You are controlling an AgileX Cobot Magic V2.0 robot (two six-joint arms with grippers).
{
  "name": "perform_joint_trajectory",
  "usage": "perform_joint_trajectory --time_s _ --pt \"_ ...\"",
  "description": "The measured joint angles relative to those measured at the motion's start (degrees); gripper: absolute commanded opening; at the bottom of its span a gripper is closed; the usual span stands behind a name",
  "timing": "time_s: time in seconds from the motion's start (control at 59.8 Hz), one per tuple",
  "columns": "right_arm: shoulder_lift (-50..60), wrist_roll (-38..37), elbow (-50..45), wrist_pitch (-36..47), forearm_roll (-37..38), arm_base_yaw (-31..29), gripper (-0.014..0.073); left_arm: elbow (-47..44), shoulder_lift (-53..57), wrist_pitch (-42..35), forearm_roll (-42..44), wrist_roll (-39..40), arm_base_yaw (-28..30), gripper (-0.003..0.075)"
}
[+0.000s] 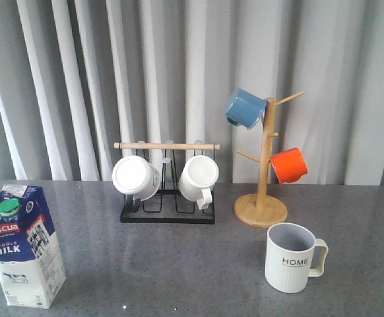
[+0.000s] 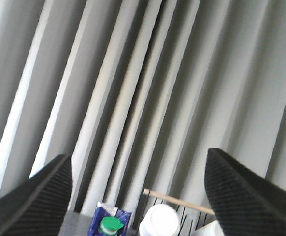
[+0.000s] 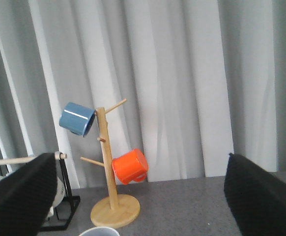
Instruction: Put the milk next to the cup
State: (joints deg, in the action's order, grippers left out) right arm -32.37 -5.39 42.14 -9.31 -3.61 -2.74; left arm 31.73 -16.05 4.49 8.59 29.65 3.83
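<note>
The milk (image 1: 22,246), a tall blue-and-white carton with a green cap, stands upright at the table's front left. Its top also shows in the left wrist view (image 2: 111,222). The cup (image 1: 292,257), a white ribbed mug lettered "HOME", stands at the front right with its handle to the right. Only its rim shows in the right wrist view (image 3: 100,231). No gripper shows in the front view. My left gripper (image 2: 143,196) is open and empty, back from the carton. My right gripper (image 3: 142,194) is open and empty, back from the cup.
A black wire rack (image 1: 167,198) with a wooden bar holds two plain white mugs at the back middle. A wooden mug tree (image 1: 263,191) at the back right carries a blue mug (image 1: 245,108) and an orange mug (image 1: 289,165). Grey curtains hang behind the table.
</note>
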Motion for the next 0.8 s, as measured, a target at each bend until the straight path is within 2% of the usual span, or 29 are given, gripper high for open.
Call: perform_joint_trajectory --time_s 0.134,0.284,0.552,0.803 --pt "-7.29 3.88 11.71 -11.91 0.54 0.00 0.0542 2.78 -3.08 7.17 -0.12 -4.01 0.00 0.0541" --pt "-16.51 10.48 19.69 -19.07 0.49 0.00 0.0511 3.50 -4.79 11.24 -0.20 -5.90 0.00 0.0541" --pt "-32.80 13.16 20.66 -25.97 -5.29 0.00 0.0511 3.57 -5.04 12.61 -0.25 -6.14 0.00 0.0541" --pt "-45.38 17.12 20.66 -25.74 -10.49 0.00 0.0511 3.57 -5.04 12.66 -0.25 -6.13 0.00 0.0541"
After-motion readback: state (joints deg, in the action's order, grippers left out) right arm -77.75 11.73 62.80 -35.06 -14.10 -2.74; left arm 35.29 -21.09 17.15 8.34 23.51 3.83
